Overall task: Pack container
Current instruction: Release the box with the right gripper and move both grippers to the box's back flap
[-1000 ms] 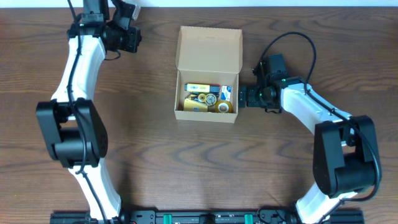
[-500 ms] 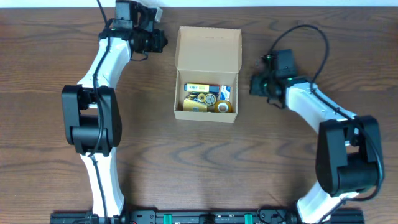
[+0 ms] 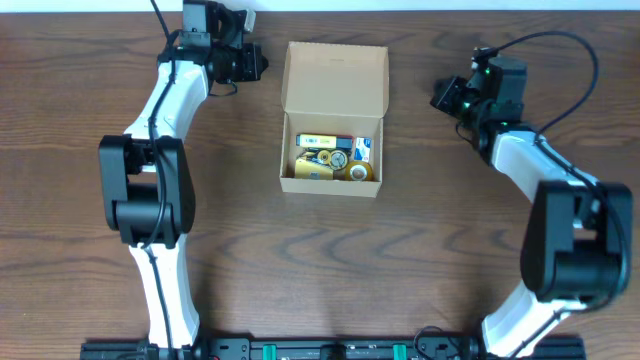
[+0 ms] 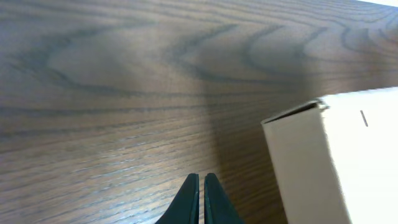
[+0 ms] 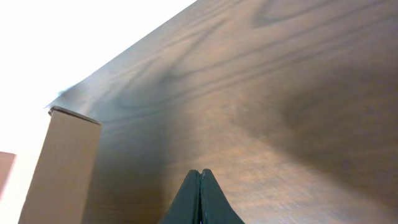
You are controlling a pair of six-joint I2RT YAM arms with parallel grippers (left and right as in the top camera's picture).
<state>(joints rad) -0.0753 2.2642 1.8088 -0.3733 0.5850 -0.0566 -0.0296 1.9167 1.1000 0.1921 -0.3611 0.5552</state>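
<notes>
The container (image 3: 309, 182), a tan cardboard box, sits at the table's middle with its flap lid (image 3: 336, 78) folded back toward the far edge. Inside lie several small stationery items (image 3: 335, 157), yellow, blue and white. My left gripper (image 3: 258, 66) is shut and empty, just left of the open lid; the left wrist view shows its tips (image 4: 201, 179) over bare wood beside the lid's corner (image 4: 336, 155). My right gripper (image 3: 441, 96) is shut and empty, to the right of the box; its tips (image 5: 200, 172) point at wood with the box's wall (image 5: 62, 168) at left.
Dark wooden table (image 3: 300, 270) all around. Both white arms arch in from the near edge, the left arm (image 3: 150, 190) along the left side, the right arm (image 3: 570, 230) along the right. The table's far edge (image 3: 420, 10) runs close behind the lid.
The right gripper, open beside the box, shut and drew back up and to the right. The left gripper swung right to the lid's left edge and now holds still.
</notes>
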